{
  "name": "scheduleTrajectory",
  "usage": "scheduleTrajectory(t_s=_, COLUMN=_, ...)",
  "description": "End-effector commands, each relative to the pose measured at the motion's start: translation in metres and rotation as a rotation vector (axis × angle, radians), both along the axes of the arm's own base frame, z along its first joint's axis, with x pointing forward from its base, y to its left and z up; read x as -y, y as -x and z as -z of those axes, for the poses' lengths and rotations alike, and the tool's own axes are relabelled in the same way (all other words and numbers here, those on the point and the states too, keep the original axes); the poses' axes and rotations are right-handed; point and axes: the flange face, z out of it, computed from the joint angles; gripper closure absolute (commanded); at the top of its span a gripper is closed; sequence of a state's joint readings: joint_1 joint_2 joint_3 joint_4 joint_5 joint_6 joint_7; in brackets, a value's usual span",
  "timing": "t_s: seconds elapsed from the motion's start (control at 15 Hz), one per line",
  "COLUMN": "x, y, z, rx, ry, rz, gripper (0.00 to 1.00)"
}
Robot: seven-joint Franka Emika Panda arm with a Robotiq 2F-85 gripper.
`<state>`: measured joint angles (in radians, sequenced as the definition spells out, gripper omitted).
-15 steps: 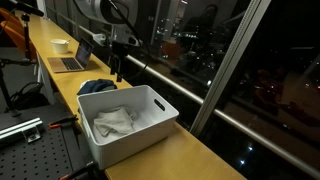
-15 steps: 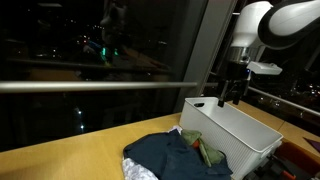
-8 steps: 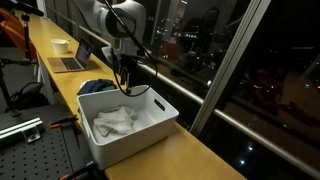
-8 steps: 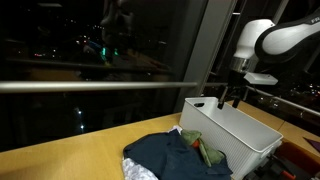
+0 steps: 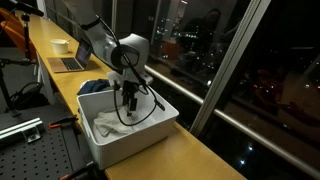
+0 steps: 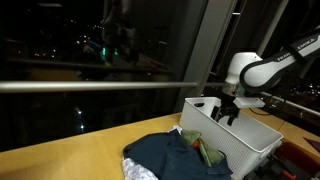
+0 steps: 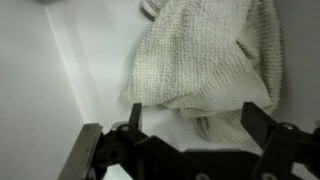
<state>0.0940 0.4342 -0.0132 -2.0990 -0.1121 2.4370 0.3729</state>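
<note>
My claw [image 7: 192, 118] hung in the mouth of the white bin [image 5: 128, 150], spread wide and holding nothing, just above the crumpled white towel [image 7: 210, 55] on the bin's floor.

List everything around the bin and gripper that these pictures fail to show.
- Towel: unseen in an exterior view, behind the bin wall.
- Gripper: whether its fingers touch the towel is unclear; too small in one exterior view, hidden by the bin wall in the other, depth hard to judge in the wrist view.
- Dark clothes: mostly hidden behind the bin in an exterior view.
- Green item: unseen in an exterior view.
</note>
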Motion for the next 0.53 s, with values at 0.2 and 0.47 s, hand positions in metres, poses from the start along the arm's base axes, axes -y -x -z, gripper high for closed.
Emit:
scheduleTrajectory(t_s=0.2, x=0.020, y=-0.003, z=0.068, rx=-0.064, ry=-0.054, rz=0.013, gripper=0.00)
scheduleTrajectory(t_s=0.47, x=0.032, y=-0.002, z=0.102, rx=-0.104, ry=-0.075, rz=0.042, gripper=0.08)
